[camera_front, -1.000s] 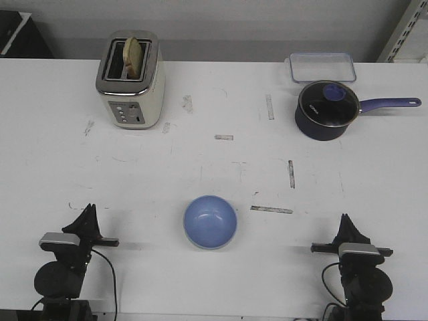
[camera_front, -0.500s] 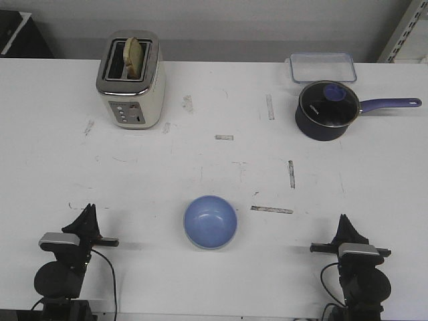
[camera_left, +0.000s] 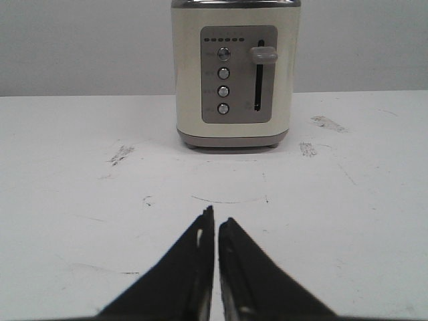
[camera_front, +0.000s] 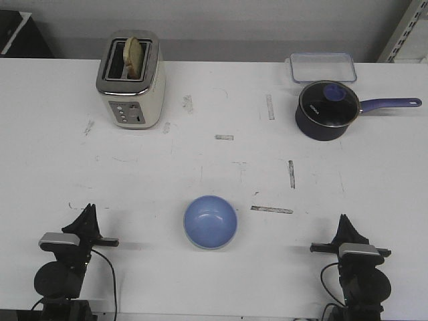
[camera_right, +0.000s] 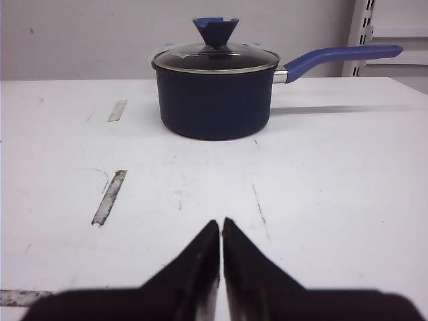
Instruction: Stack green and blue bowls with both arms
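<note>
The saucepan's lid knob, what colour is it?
Blue, matching the handle; the lid knob shows best in the right wrist view.

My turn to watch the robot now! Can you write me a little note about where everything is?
Left gripper: shut, empty, parked near the table's front edge, facing the cream toaster.
Right gripper: shut, empty, parked likewise, facing the lidded dark navy saucepan.
The periwinkle blue round bowl sits upright between the arms. No green bowl shows under it or elsewhere, so it's unclear whether the stack is done.
Left: check that.
</note>
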`<action>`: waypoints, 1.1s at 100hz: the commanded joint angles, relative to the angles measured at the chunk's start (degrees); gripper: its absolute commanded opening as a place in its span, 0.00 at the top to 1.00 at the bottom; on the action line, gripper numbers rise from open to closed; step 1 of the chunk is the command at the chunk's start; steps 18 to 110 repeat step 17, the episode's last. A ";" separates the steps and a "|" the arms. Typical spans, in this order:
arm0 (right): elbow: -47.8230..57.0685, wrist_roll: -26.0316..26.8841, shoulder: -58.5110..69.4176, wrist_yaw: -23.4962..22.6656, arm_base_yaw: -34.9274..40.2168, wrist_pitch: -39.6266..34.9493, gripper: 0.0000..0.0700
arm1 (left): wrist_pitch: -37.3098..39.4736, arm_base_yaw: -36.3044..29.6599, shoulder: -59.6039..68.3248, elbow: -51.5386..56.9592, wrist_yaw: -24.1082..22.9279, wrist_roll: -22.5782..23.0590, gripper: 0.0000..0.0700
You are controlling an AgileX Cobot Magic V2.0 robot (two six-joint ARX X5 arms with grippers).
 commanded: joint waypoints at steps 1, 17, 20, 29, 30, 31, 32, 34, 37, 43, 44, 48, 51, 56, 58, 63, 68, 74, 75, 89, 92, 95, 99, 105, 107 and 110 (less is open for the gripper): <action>-0.13 0.61 -0.02 0.00 -0.17 0.57 1.00 | 0.61 0.04 -0.04 -1.20 0.04 0.07 1.00; -0.13 0.59 -0.02 0.00 -0.17 0.57 1.00 | 0.61 0.04 -0.04 -1.20 0.04 0.07 1.00; -0.13 0.59 -0.02 0.00 -0.17 0.57 1.00 | 0.61 0.04 -0.04 -1.20 0.04 0.07 1.00; -0.13 0.59 -0.02 0.00 -0.17 0.57 1.00 | 0.61 0.04 -0.04 -1.20 0.04 0.07 1.00; -0.13 0.59 -0.02 0.00 -0.17 0.57 1.00 | 0.61 0.04 -0.04 -1.20 0.04 0.07 1.00; -0.13 0.59 -0.02 0.00 -0.17 0.57 1.00 | 0.61 0.04 -0.04 -1.20 0.04 0.07 1.00; -0.13 0.59 -0.02 0.00 -0.17 0.57 1.00 | 0.61 0.04 -0.04 -1.20 0.04 0.07 1.00; -0.13 0.59 -0.02 0.00 -0.17 0.57 1.00 | 0.61 0.04 -0.04 -1.20 0.04 0.07 1.00; -0.13 0.59 -0.02 0.00 -0.17 0.57 1.00 | 0.61 0.04 -0.04 -1.20 0.04 0.07 1.00; -0.13 0.59 -0.02 0.00 -0.17 0.57 1.00 | 0.61 0.04 -0.04 -1.20 0.04 0.07 1.00; -0.13 0.59 -0.02 0.00 -0.17 0.57 1.00 | 0.61 0.04 -0.04 -1.20 0.04 0.07 1.00; -0.13 0.59 -0.02 0.00 -0.17 0.57 1.00 | 0.61 0.04 -0.04 -1.20 0.04 0.07 1.00; -0.13 0.59 -0.02 0.00 -0.17 0.57 1.00 | 0.61 0.04 -0.04 -1.20 0.04 0.07 1.00; -0.13 0.59 -0.02 0.00 -0.17 0.57 1.00 | 0.61 0.04 -0.04 -1.20 0.04 0.07 1.00; -0.13 0.59 -0.02 0.00 -0.17 0.57 1.00 | 0.61 0.04 -0.04 -1.20 0.04 0.07 1.00; -0.13 0.59 -0.02 0.00 -0.17 0.57 1.00 | 0.61 0.04 -0.04 -1.20 0.04 0.07 1.00; -0.13 0.59 -0.02 0.00 -0.17 0.57 1.00 | 0.61 0.04 -0.04 -1.20 0.04 0.07 1.00; -0.13 0.59 -0.02 0.00 -0.17 0.57 1.00 | 0.61 0.04 -0.04 -1.20 0.04 0.07 1.00; -0.13 0.59 -0.02 0.00 -0.17 0.57 1.00 | 0.61 0.04 -0.04 -1.20 0.04 0.07 1.00; -0.13 0.59 -0.02 0.00 -0.17 0.57 1.00 | 0.61 0.04 -0.04 -1.20 0.04 0.07 1.00; -0.13 0.59 -0.02 0.00 -0.17 0.57 1.00 | 0.61 0.04 -0.04 -1.20 0.04 0.07 1.00; -0.13 0.59 -0.02 0.00 -0.17 0.57 1.00 | 0.61 0.04 -0.04 -1.20 0.04 0.07 1.00; -0.13 0.59 -0.02 0.00 -0.17 0.57 1.00 | 0.61 0.04 -0.04 -1.20 0.04 0.07 1.00; -0.13 0.59 -0.02 0.00 -0.17 0.57 1.00 | 0.61 0.04 -0.04 -1.20 0.04 0.07 1.00; -0.13 0.59 -0.02 0.00 -0.17 0.57 1.00 | 0.61 0.04 -0.04 -1.20 0.04 0.07 1.00; -0.13 0.59 -0.02 0.00 -0.17 0.57 1.00 | 0.61 0.04 -0.04 -1.20 0.04 0.07 1.00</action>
